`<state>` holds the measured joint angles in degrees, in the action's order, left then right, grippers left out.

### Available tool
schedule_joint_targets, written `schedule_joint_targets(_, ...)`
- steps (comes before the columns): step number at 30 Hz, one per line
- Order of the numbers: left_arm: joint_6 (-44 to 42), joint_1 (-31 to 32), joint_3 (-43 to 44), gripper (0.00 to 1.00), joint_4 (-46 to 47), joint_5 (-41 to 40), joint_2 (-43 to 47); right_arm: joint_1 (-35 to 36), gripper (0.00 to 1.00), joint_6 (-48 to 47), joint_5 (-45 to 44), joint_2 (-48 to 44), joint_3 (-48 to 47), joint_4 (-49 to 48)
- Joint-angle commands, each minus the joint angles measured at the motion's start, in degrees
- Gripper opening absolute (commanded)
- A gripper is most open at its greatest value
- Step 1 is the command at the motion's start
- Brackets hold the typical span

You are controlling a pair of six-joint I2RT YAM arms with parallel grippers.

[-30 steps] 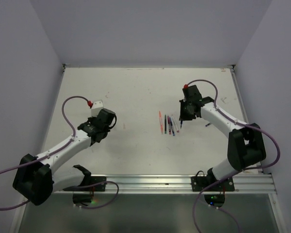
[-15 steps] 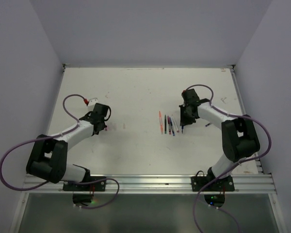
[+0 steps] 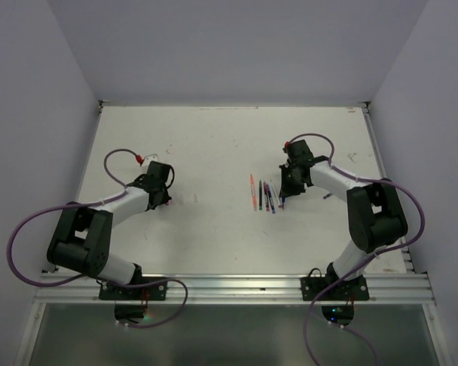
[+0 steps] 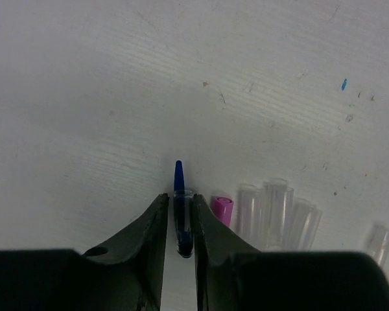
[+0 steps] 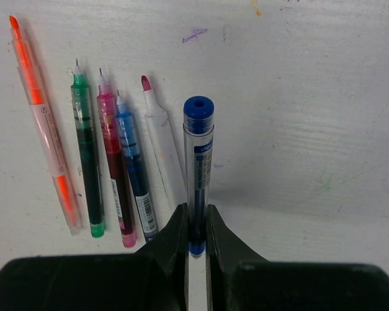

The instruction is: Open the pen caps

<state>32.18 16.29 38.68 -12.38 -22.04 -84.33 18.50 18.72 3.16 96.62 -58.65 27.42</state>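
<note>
Six pens [image 5: 87, 162], six pen caps [image 4: 222, 208]

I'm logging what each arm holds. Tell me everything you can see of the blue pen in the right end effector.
The blue pen has a clear, plastic-looking barrel with dark blue inside and a printed label strip. Its far end is a blue ring with a hole and points up toward the wrist camera. Its near end is pinched between the closed fingers of the right end effector. It sits just right of the white pen at the end of the loose row. Its shadow on the table suggests it is raised. No writing tip shows.
</note>
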Motion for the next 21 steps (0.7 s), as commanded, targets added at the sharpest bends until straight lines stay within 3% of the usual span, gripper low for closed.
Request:
schedule_joint_targets(1, 1.04, -0.74, -0.27, 0.25, 3.33, 0.60, 0.05, -0.31, 0.00, -1.14, 1.15, -1.09, 0.56, -1.93)
schedule_joint_targets(13, 1.74, -1.09, -0.97, 0.52, 3.94, 1.48, 2.68, -0.31, 0.00, -2.20, 2.99, 0.59, 1.70, -2.90)
schedule_joint_targets(21, 1.13, -1.09, -0.88, 0.59, 3.59, 2.88, 7.16, -0.22, 0.10, -2.64, 3.26, 1.55, 1.26, -3.07)
